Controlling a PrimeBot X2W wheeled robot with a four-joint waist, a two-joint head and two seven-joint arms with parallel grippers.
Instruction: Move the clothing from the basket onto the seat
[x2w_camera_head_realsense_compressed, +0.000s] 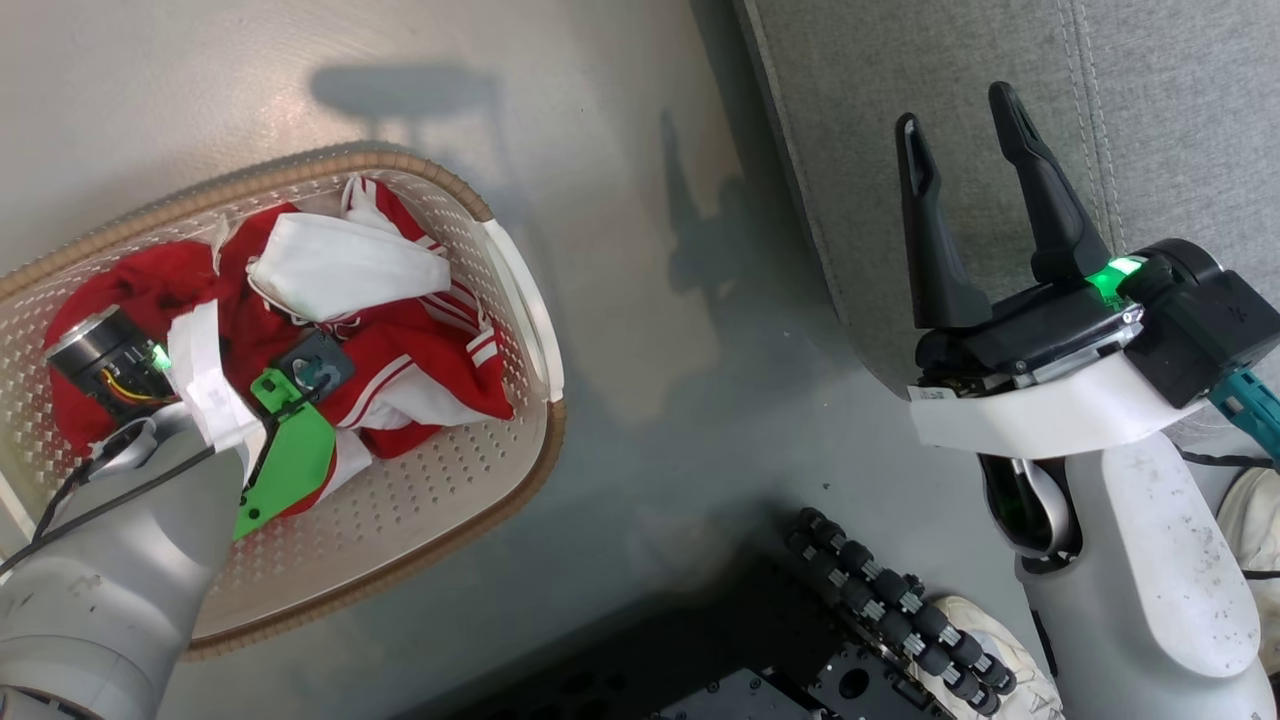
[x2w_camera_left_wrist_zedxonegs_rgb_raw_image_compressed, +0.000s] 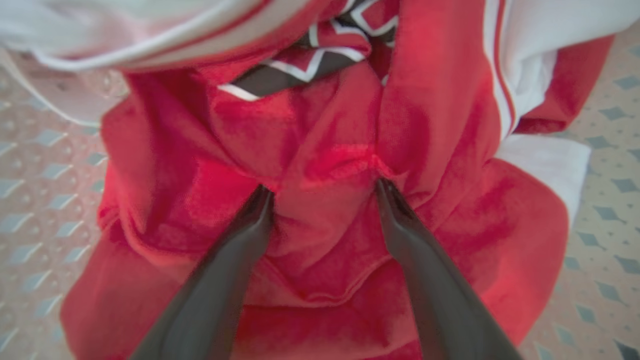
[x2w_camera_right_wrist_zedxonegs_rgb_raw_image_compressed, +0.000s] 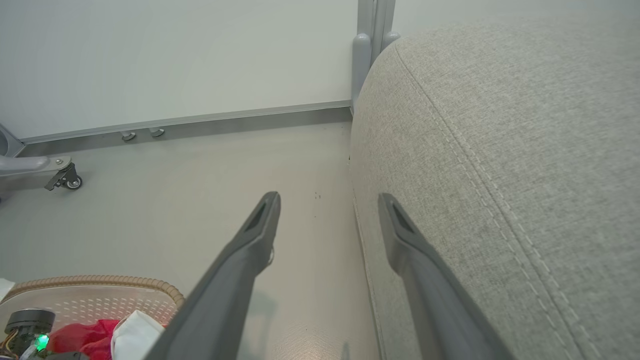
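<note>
L gripper (x2w_camera_left_wrist_zedxonegs_rgb_raw_image_compressed: 322, 187): jaws apart, tips pressed into a red fold of the clothing (x2w_camera_head_realsense_compressed: 400, 340), likely set to pinch for lift-out. Clothing lies bunched inside basket (x2w_camera_head_realsense_compressed: 530, 470), 9 o'clock in head view. R gripper (x2w_camera_head_realsense_compressed: 955, 110): spread, empty, 2 o'clock, at seat (x2w_camera_head_realsense_compressed: 850, 100) edge, prob. on standby. Qty: 1 garment, 1 basket, 1 seat.

Glossy grey floor (x2w_camera_head_realsense_compressed: 660, 420), perforated basket (x2w_camera_head_realsense_compressed: 440, 480) standing at left, grey seat (x2w_camera_head_realsense_compressed: 840, 100) at right, well apart
</note>
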